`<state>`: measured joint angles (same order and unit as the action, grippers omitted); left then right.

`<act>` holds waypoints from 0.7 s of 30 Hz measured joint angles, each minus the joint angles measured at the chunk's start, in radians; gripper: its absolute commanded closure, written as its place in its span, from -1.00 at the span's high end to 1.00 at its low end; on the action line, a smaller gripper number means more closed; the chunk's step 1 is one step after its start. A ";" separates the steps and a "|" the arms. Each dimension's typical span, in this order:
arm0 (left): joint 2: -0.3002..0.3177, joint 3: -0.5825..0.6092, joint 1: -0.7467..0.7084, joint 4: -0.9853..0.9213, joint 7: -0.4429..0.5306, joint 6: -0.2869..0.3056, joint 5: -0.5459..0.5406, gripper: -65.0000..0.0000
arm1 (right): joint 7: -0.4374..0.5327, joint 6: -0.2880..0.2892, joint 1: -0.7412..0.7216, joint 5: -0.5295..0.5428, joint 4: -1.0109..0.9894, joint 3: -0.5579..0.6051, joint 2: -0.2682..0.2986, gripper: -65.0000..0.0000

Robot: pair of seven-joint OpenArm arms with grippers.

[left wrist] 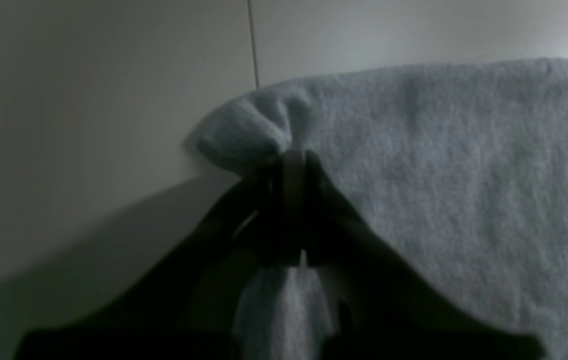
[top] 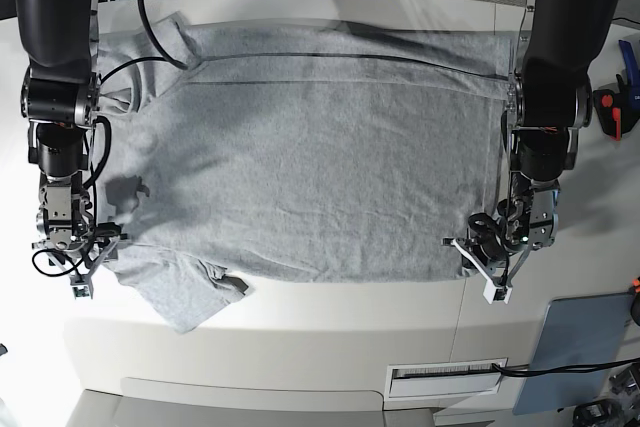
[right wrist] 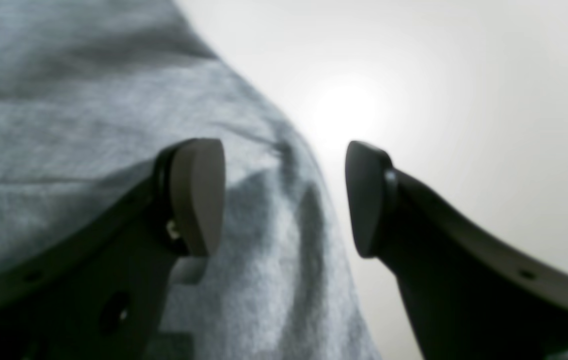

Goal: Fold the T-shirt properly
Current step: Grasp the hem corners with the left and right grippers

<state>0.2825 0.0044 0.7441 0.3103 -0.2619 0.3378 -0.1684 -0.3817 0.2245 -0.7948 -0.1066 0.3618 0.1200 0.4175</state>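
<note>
The left gripper (left wrist: 294, 165) is clamped on a bunched corner of the heather-grey T-shirt (top: 320, 157), spread flat on the table (top: 300, 332); the right gripper (right wrist: 284, 200) gapes wide, empty, over its edge.

The T-shirt (top: 320, 167) lies spread across the desk (top: 330, 332), between both arms. The left tool (top: 478, 265) sits at its near corner, the right tool (top: 88, 265) at the opposite near edge.
</note>
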 measured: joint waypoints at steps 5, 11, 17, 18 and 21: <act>0.000 0.000 0.000 0.000 0.000 0.000 0.000 -1.00 | -0.003 -0.030 0.002 0.000 0.000 0.000 0.005 0.14; 0.000 0.000 0.000 0.000 -0.003 0.000 0.000 -1.00 | -0.009 -0.034 0.017 0.003 0.000 0.000 0.040 0.14; 0.000 0.000 0.001 0.000 -0.005 0.000 0.000 -1.00 | 0.049 -0.023 0.078 0.018 0.001 0.000 0.048 0.14; 0.000 0.000 0.002 0.000 -0.005 0.011 0.001 -1.00 | 0.051 -0.015 0.080 0.021 0.002 0.000 0.049 0.14; 0.004 0.000 0.001 0.000 -0.010 0.071 0.002 -1.00 | 0.053 -0.014 0.083 0.053 0.004 0.000 0.048 0.14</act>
<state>0.2867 0.0044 0.7452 0.3099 -0.2722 0.4091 -0.1661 -0.3283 0.2100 -0.7116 -0.0532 0.3656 0.1196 0.4660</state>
